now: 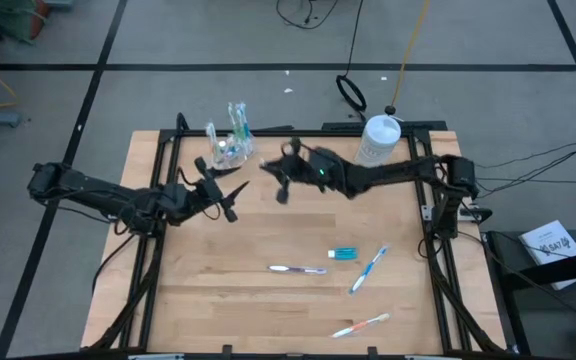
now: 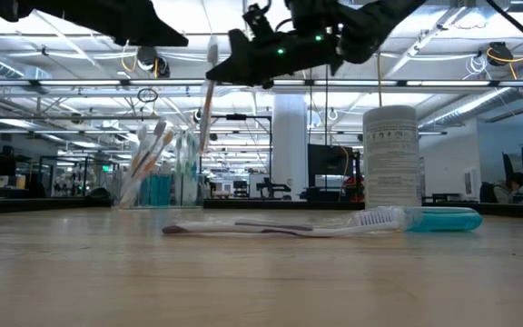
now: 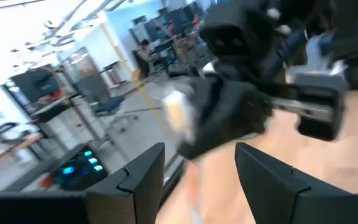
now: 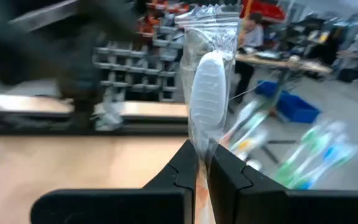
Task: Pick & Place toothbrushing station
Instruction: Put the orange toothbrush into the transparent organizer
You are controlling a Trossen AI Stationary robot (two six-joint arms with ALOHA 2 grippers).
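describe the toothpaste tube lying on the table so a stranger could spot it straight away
Start at the large white bottle at the table's far edge, then come toward the near edge. The toothpaste tube lies flat between two loose toothbrushes. It alone is short, stubby and teal; its neighbours are long and slim.

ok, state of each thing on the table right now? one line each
left gripper: open, empty, beside the cup
right gripper: shut on a wrapped toothbrush, held upright
clear cup: upright, toothbrushes standing in it
white bottle: upright, far edge
toothpaste tube: lying flat
three loose toothbrushes: lying flat on the table
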